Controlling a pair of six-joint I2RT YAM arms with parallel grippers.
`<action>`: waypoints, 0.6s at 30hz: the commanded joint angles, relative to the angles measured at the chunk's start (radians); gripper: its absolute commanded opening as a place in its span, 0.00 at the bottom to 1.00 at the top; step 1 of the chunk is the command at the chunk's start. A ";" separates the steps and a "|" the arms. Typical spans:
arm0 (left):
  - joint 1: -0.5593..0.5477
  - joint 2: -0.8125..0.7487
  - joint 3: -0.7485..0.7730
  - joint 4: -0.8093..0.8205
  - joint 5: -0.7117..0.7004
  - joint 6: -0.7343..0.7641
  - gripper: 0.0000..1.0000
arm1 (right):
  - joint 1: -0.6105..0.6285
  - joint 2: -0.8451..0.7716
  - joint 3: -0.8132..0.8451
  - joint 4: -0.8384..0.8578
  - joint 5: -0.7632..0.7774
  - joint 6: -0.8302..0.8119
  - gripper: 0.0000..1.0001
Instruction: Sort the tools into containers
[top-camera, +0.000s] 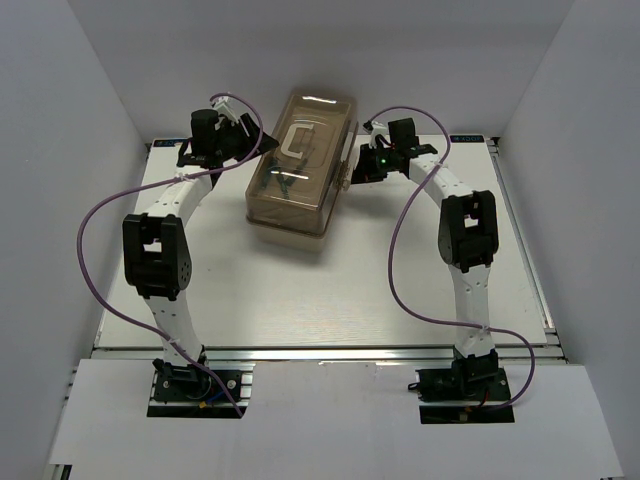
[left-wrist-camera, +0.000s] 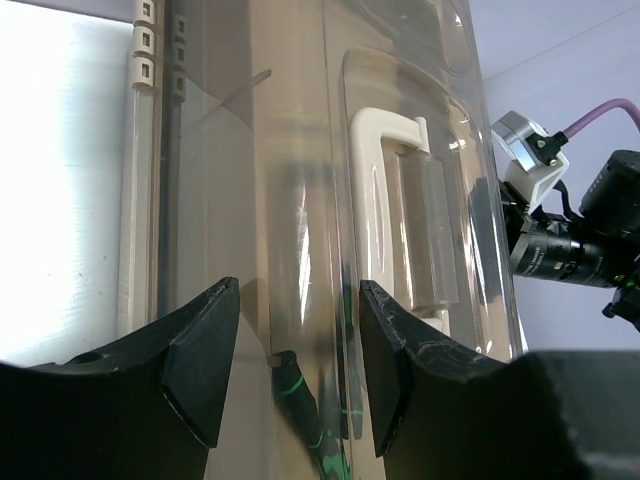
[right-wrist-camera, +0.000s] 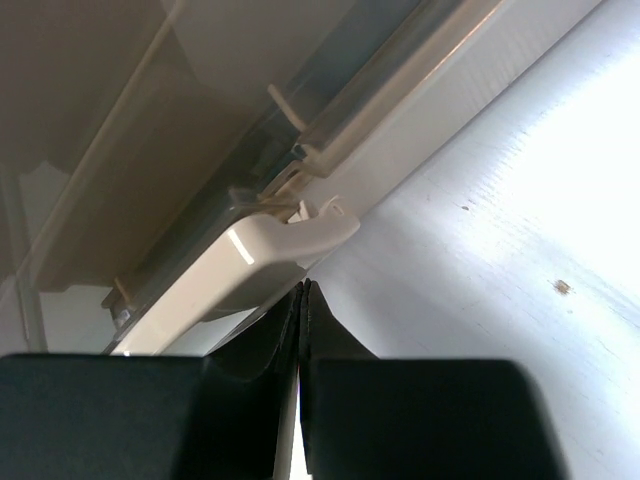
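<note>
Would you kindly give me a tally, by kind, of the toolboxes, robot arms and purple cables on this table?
Toolbox: 1
Robot arms: 2 (left arm, right arm)
Purple cables: 2 (left cable, right cable)
Total: 5
Tools under the lid: too blurred to count.

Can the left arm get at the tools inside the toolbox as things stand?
Probably not. The tools lie under the closed translucent lid, and the left gripper stands open outside it. The lid would have to be opened first.
</note>
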 joint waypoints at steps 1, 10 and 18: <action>-0.054 -0.004 -0.038 -0.061 0.096 -0.014 0.59 | 0.043 -0.098 0.062 0.044 -0.039 -0.015 0.02; -0.056 -0.007 -0.055 -0.044 0.101 -0.015 0.59 | 0.052 -0.106 0.085 0.026 -0.038 -0.012 0.01; -0.054 -0.015 -0.067 -0.035 0.107 -0.015 0.59 | 0.053 -0.118 0.090 0.027 -0.059 0.020 0.00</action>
